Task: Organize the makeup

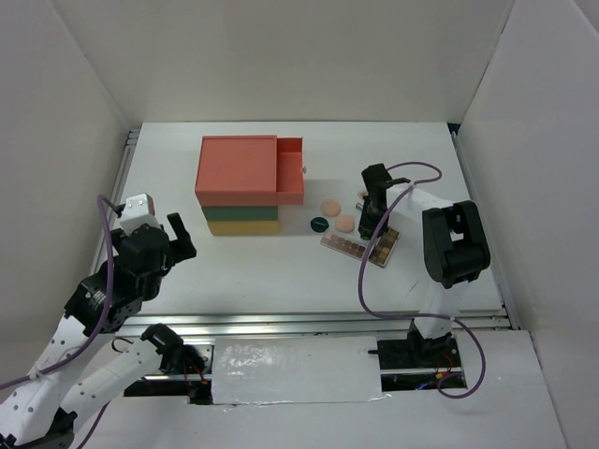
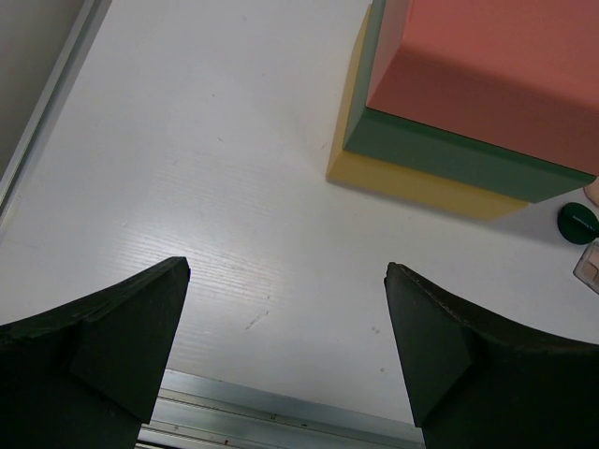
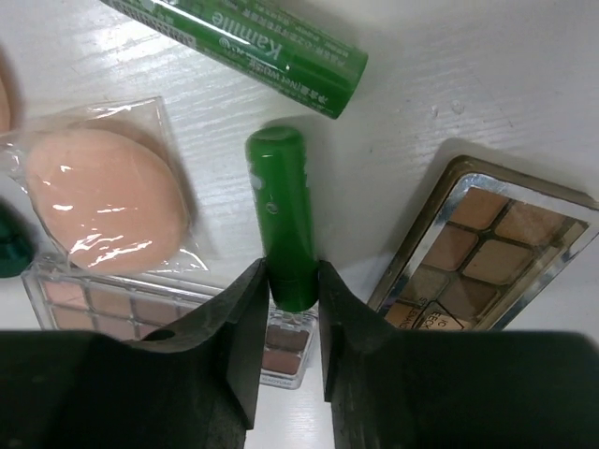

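The makeup lies right of the drawer box. My right gripper (image 3: pixel 291 276) is shut on the lower end of a small green tube (image 3: pixel 281 206) that lies on the table. A longer green tube (image 3: pixel 248 42) lies beyond it. A peach puff in a clear wrapper (image 3: pixel 103 196) sits to the left, above a clear eyeshadow palette (image 3: pixel 112 299). A metal-framed brownish palette (image 3: pixel 487 253) lies to the right. From above, two puffs (image 1: pixel 330 207) and a dark-green disc (image 1: pixel 319 224) lie left of the right gripper (image 1: pixel 372 208). My left gripper (image 2: pixel 285 271) is open over bare table.
The stacked orange, green and yellow drawer box (image 1: pixel 239 182) stands at the back centre, its orange top drawer (image 1: pixel 290 168) pulled out to the right. White walls enclose the table. A metal rail (image 2: pixel 281 412) runs along the near edge under the left gripper.
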`<action>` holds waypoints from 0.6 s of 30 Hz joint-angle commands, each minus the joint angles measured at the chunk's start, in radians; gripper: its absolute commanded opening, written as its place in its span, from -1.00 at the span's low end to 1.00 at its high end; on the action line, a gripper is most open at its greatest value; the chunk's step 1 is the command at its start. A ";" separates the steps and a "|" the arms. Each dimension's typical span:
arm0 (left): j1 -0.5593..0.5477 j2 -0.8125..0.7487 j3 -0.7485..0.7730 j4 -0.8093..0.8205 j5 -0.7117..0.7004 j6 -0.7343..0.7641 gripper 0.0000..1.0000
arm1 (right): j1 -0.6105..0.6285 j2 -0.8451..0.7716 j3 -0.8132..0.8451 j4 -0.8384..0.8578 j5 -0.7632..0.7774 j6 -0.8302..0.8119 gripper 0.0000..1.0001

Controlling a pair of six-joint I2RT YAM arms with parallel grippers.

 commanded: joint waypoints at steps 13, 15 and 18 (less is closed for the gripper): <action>-0.004 -0.010 0.010 0.028 -0.012 0.017 0.99 | 0.075 -0.239 0.201 -0.160 0.019 -0.018 -0.77; -0.004 -0.010 0.010 0.026 -0.014 0.015 0.99 | 0.115 -0.270 0.273 -0.185 0.000 -0.016 -0.77; -0.004 -0.013 0.010 0.025 -0.017 0.014 0.99 | 0.171 -0.281 0.379 -0.193 -0.091 -0.007 -0.77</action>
